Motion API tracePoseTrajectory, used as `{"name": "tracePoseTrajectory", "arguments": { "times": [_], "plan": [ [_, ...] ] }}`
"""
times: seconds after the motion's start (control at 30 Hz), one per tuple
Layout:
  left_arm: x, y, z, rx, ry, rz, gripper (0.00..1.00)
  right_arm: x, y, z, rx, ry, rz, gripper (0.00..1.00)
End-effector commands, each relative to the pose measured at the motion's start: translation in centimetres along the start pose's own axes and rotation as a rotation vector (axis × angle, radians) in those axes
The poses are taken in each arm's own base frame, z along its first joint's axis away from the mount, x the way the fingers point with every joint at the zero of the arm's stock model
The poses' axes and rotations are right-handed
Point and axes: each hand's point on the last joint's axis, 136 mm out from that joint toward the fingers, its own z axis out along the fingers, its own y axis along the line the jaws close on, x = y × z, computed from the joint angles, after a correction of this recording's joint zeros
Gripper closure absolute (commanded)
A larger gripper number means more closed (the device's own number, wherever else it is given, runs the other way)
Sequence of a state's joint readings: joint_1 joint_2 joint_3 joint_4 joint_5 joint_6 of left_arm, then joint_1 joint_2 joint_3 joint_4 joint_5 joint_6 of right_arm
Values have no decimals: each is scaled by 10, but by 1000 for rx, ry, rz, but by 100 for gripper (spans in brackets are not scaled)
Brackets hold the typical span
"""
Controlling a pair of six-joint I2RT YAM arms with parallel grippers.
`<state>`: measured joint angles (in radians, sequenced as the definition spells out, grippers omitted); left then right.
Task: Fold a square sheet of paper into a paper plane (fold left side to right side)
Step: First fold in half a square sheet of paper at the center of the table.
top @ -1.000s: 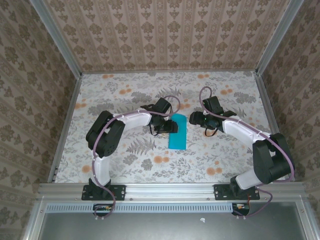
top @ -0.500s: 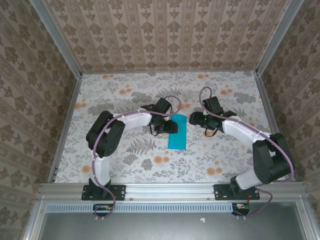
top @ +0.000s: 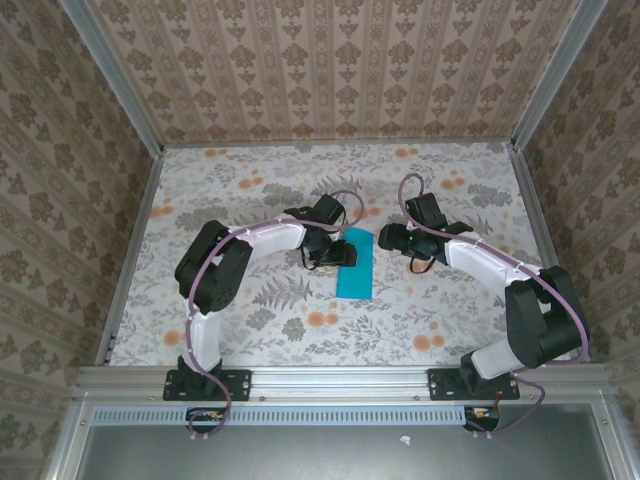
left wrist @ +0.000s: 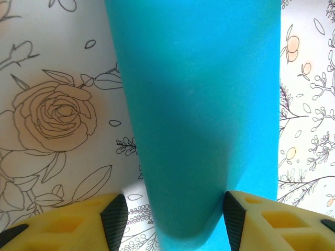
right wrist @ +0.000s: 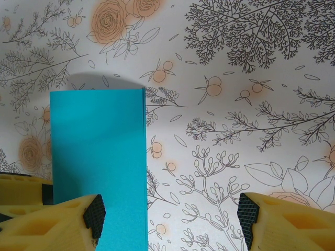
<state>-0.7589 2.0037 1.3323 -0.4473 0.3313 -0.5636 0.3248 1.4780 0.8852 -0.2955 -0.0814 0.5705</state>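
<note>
The cyan-blue sheet of paper [top: 355, 268] lies near the middle of the floral table cover [top: 250, 320], doubled over into a tall narrow rectangle whose long sides run from the near edge toward the far wall. It sits between the two arms, with the left gripper [left wrist: 171, 219] over its far left part and the right gripper [right wrist: 167, 222] just off its right side.

In the left wrist view the paper runs up the frame from between the yellow fingers. Its top layer looks rounded and shaded rather than pressed flat, and it narrows toward the gripper. The left gripper's jaws stand apart, straddling this narrow end. The black pad [left wrist: 234, 217] on the right of that view touches the paper's edge, while the pad on the other side stands a little clear of it, with a strip of table cover showing between them.

In the right wrist view the right gripper's jaws are spread wide and hold nothing. The finger [right wrist: 57, 225] on the left of that view overlaps the lower part of the blue rectangle; the other finger is well apart from it, over bare floral print. The paper's straight right edge and square far corners are sharp here, and it casts a soft shadow beyond its far edge
</note>
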Motion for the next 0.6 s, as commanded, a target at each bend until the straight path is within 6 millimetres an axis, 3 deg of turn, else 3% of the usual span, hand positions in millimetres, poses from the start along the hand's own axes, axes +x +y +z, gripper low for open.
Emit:
{"name": "tracePoseTrajectory", "arguments": {
  "times": [0.0,0.57],
  "plan": [
    [35,15,33,-52,130,1,43,-1,-1,-6,1,-11,-16,29],
    [37,17,36,-61,143,-6,42,-1,1,-5,-12,-6,-14,29]
  ]
}}
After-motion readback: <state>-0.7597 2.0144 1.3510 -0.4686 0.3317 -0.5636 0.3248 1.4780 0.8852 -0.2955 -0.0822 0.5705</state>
